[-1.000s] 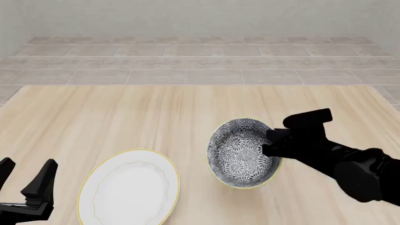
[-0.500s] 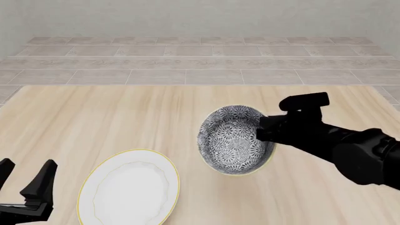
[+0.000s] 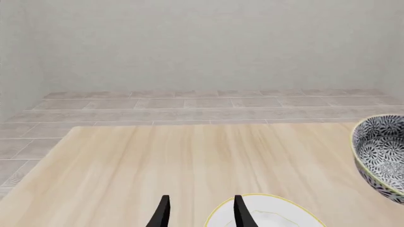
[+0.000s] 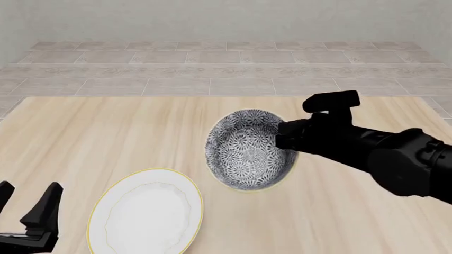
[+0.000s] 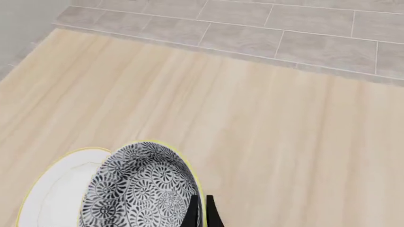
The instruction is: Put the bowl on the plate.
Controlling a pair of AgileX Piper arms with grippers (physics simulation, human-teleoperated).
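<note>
The right arm's black gripper [image 4: 286, 142] holds the round, deep bowl with a dense black-and-white floral pattern and thin yellowish rim [image 4: 249, 150] by its wall at the bowl's 3 o'clock edge in the front view. The wrist view shows the two thin black fingers [image 5: 193, 213] drawn almost together over the rim, one inside the bowl [image 5: 140, 190] and one outside. The bowl is tilted, its opening turned toward the camera, and appears raised above the pale wooden tabletop [image 4: 127, 137].

The flat round white plate with a thin yellow rim [image 4: 146, 212] lies on the table at about 7 o'clock from the bowl, apart from it in the front view. At the frame's 8 o'clock corner the left arm's black gripper [image 4: 28, 203] hangs with its fingers [image 3: 162, 213] spread and nothing between them, just beside the plate's [image 3: 265, 213] near rim.

No brand, label or writing can be read on any object.
</note>
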